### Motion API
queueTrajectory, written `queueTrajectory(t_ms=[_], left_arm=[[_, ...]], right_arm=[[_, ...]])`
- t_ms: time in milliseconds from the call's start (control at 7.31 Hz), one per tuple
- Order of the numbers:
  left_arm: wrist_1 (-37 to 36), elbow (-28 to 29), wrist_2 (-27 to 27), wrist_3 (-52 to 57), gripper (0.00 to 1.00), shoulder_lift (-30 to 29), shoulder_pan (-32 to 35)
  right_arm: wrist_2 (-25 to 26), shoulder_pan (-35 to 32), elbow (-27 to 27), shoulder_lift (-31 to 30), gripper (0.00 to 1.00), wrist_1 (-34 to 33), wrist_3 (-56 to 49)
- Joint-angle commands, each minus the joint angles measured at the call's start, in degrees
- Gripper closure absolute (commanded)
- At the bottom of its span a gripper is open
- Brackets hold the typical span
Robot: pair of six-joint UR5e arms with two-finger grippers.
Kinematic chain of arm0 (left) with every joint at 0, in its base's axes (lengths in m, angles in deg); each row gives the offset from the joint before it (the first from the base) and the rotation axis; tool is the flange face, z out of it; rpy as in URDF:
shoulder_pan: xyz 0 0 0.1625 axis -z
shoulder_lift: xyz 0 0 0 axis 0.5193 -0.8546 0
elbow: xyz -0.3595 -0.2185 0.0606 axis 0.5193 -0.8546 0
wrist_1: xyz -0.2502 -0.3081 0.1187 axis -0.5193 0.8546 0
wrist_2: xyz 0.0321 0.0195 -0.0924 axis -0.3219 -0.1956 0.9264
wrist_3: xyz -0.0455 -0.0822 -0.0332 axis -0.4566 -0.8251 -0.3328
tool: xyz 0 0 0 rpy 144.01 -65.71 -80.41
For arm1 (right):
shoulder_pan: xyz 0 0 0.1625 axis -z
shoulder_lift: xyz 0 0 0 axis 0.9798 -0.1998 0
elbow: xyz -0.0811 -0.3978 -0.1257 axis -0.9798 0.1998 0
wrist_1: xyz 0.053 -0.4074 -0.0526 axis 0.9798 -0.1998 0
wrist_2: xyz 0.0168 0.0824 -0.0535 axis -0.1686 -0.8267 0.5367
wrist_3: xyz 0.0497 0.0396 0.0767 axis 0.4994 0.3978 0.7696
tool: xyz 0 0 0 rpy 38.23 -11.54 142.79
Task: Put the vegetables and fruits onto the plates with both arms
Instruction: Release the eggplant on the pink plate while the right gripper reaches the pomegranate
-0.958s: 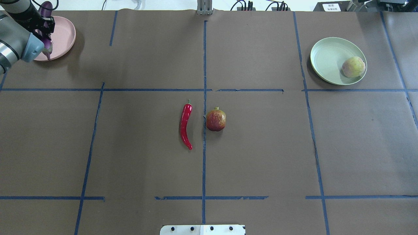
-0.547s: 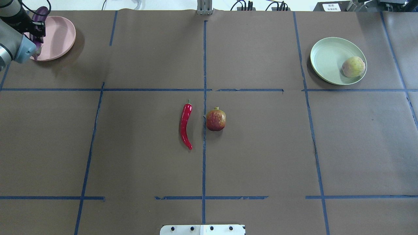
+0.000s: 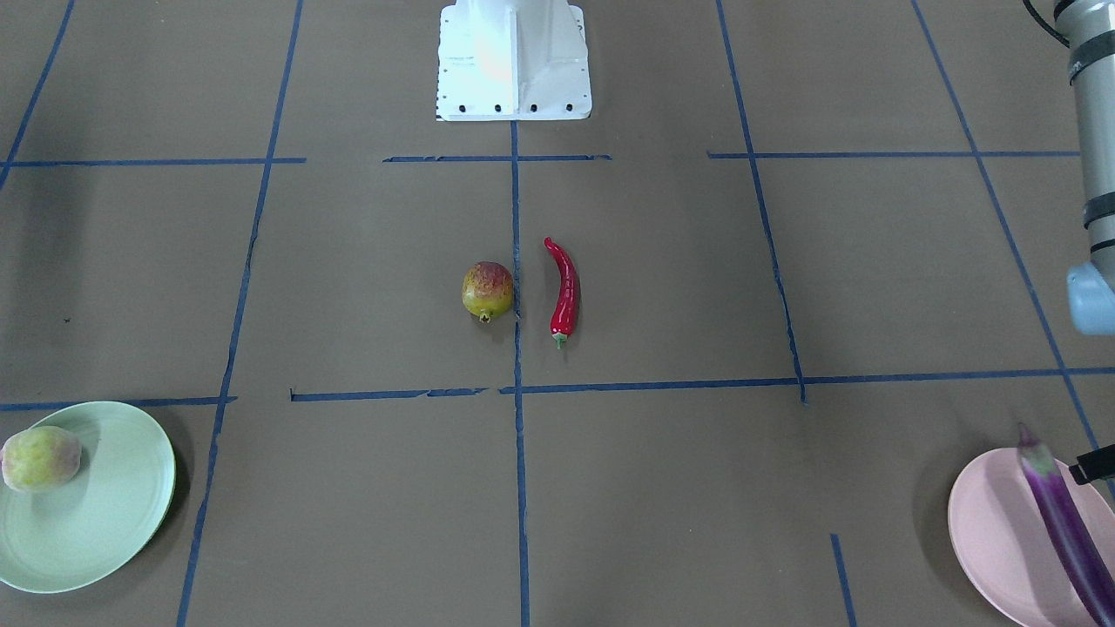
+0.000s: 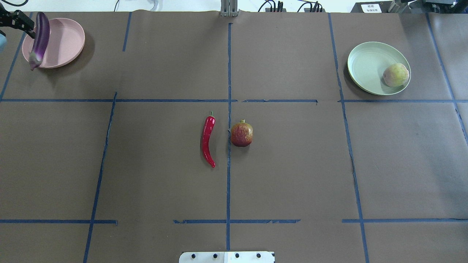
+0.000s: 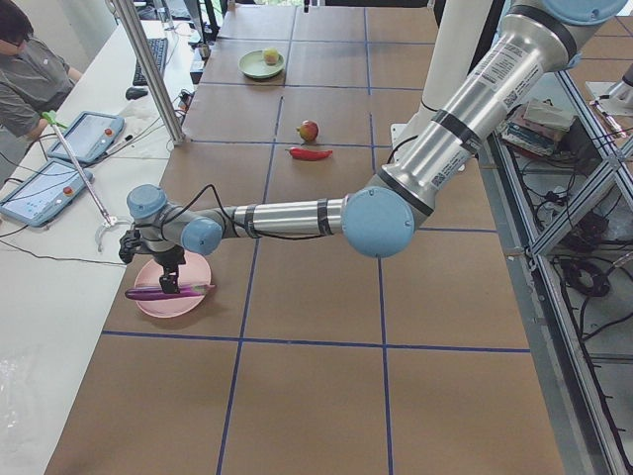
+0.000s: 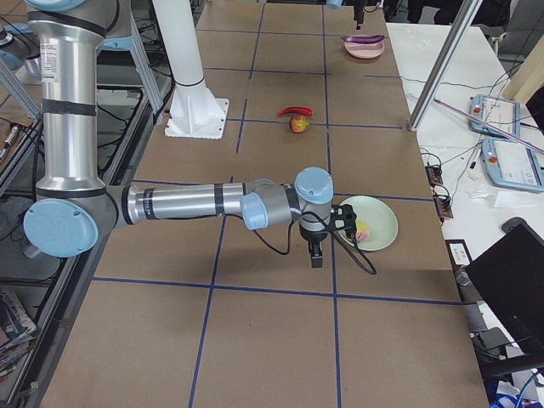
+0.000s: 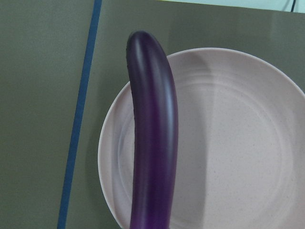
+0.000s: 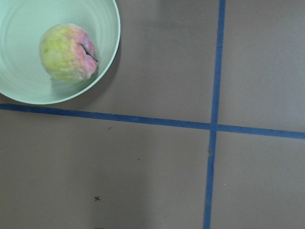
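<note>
2 grippers, only the left readable, open. Left gripper (image 5: pixel 168 282) hangs directly over the eggplant (image 4: pixel 39 34); let go. Right gripper (image 6: pixel 316 255) hovers beside the green plate (image 4: pixel 365 62); spread or pressed together, cannot tell.

Eggplant stretches over the left side of the pink plate (image 4: pixel 69 36), upper left of the overhead view, cap past the rim. Peach (image 4: pixel 395 74) sits on the green plate, upper right.

Judgement: 2 of 4 items delivered or nearly so. Next calls for both arms to reach centre frame for the chili (image 4: pixel 207 138) and pomegranate (image 4: pixel 241 134), just apart across a blue tape line (image 4: pixel 229 182). Tight quarters.
</note>
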Motion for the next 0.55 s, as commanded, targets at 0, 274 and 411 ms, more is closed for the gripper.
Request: queueTrajectory(t_ms=[0, 274, 411], left_arm=[[-3.5, -11.6, 2.2, 1.1, 0.0, 5.1, 0.4], [-4.4, -15.1, 2.1, 1.1, 0.0, 7.3, 0.4], [-4.4, -15.1, 1.9, 1.1, 0.0, 7.3, 0.4]], right_arm=[[-1.4, 6.1, -5.1, 4.9, 0.0, 0.1, 2.1], [-0.7, 14.8, -5.5, 12.2, 0.0, -0.7, 10.4], [2.5, 20.6, -5.4, 16.4, 0.0, -0.8, 16.8]])
